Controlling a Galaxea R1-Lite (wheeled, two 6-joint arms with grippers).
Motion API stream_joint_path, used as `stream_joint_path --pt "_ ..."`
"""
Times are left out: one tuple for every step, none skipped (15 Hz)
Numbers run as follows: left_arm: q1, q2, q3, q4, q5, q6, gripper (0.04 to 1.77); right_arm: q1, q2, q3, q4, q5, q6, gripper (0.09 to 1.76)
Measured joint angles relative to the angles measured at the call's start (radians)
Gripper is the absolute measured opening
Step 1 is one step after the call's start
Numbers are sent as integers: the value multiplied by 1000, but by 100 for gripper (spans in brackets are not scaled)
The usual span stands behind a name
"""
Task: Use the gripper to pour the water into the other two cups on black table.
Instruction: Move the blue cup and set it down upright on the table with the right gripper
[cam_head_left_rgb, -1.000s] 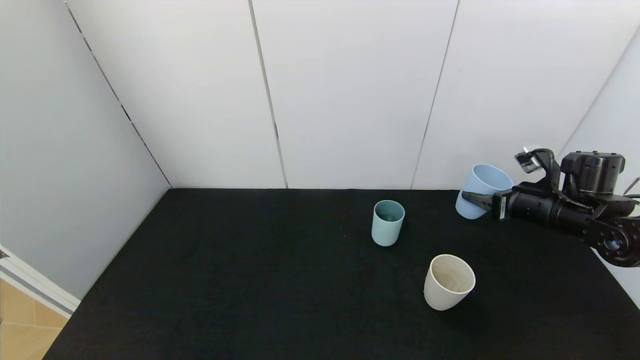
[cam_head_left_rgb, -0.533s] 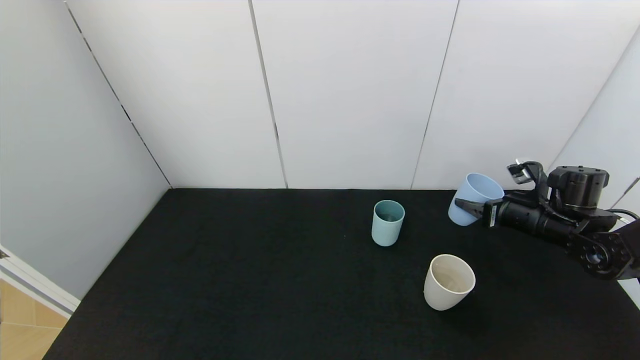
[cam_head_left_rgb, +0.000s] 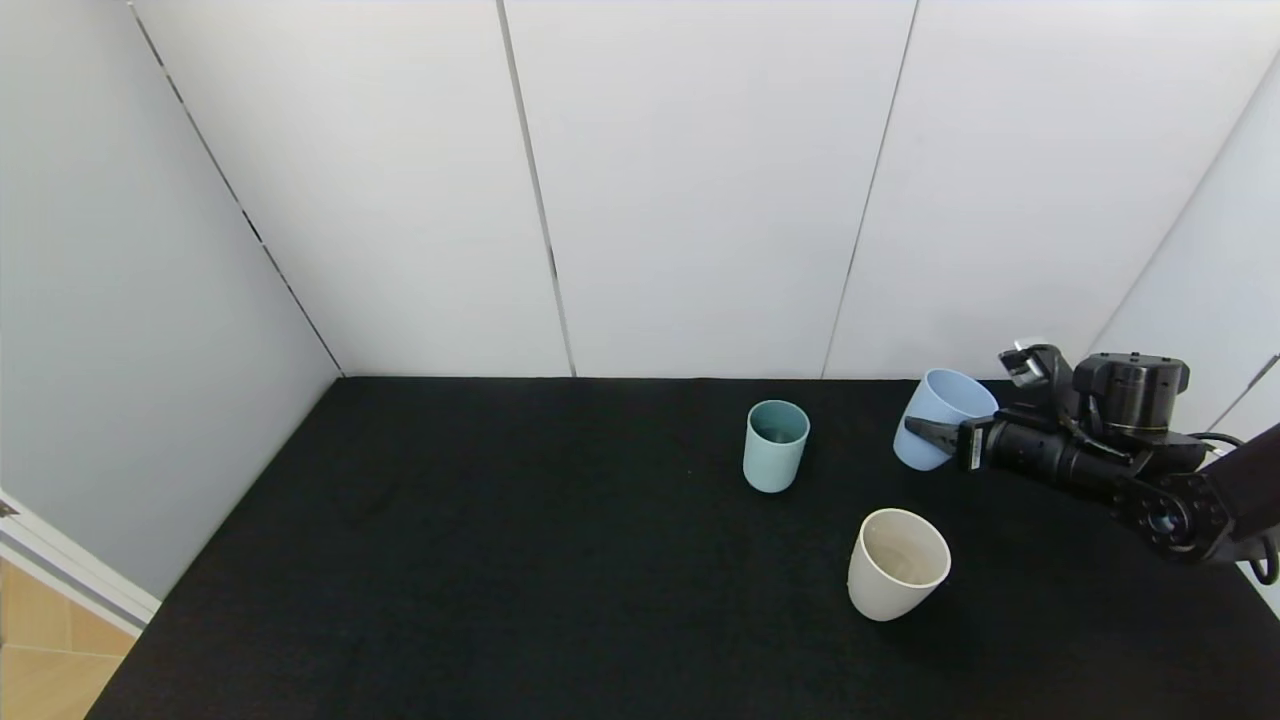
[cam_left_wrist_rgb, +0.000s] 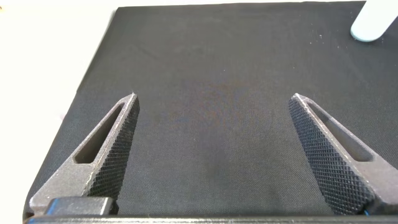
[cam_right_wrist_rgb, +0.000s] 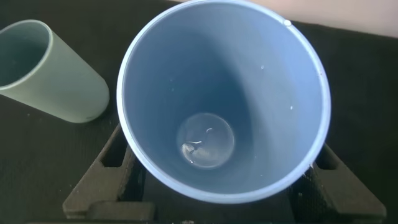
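Note:
My right gripper is shut on a light blue cup at the back right of the black table, holding it tilted. The right wrist view looks into that light blue cup; only a small film of water lies at its bottom, and the fingers press on both sides of it. The teal-green cup stands upright left of it and also shows in the right wrist view. The cream-beige cup stands nearer the front. My left gripper is open over bare cloth.
White wall panels close the back and both sides of the table. The table's front left corner borders a wooden floor. A pale cup's base shows far off in the left wrist view.
My right arm has moved down and a little to the left with the light blue cup, bringing it lower toward the table. The other two cups have not moved.

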Motion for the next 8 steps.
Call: stream_joint_path --pt "0 0 0 0 0 0 172 1 9 -2 2 1 0 126" --pt "0 0 0 0 0 0 172 1 16 -4 4 0 1 126" --pt "0 0 0 0 0 0 172 1 23 -5 4 1 1 126" --pt "0 0 0 0 0 0 172 2 29 -5 6 1 2 126" --pt "0 0 0 0 0 0 172 2 34 -6 6 1 2 126" --pt "0 0 0 0 0 0 172 1 39 -6 7 1 1 126" --pt "0 0 0 0 0 0 172 1 44 -8 8 1 1 126" --pt "0 0 0 0 0 0 172 0 49 -9 9 1 1 126"
